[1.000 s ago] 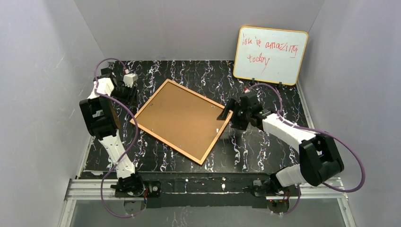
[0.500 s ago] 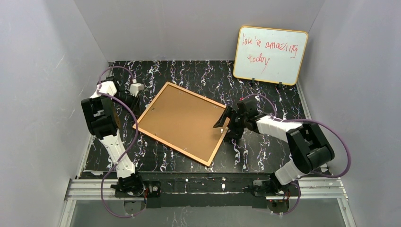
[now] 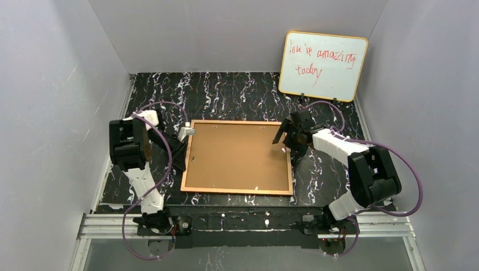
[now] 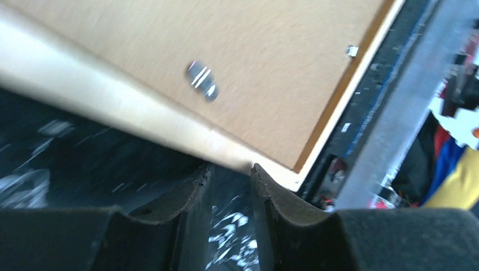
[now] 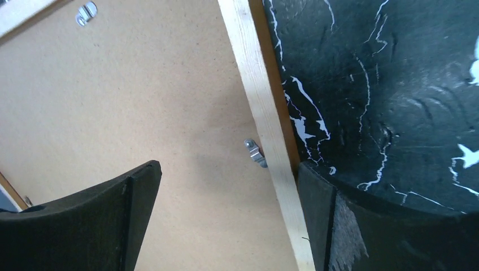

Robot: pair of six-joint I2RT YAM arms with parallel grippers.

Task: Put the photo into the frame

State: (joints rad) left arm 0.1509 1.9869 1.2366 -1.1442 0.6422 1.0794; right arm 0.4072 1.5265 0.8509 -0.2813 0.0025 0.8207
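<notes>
Black marbled table [image 3: 226,90], frame [image 3: 237,155] face-down, brown back

Frame [image 3: 237,158] back-up, seemingly flat, on table [image 3: 226,90]

One frame [image 3: 237,157], one whiteboard [image 3: 322,66], two arms [image 3: 129,145] [image 3: 339,148].

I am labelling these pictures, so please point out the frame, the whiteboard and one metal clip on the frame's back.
frame [image 3: 237,155], top view, middle of its brown back board.
whiteboard [image 3: 336,79], top view, bare white writing surface.
metal clip [image 5: 255,152], right wrist view, its middle, beside the wooden rail.
</notes>
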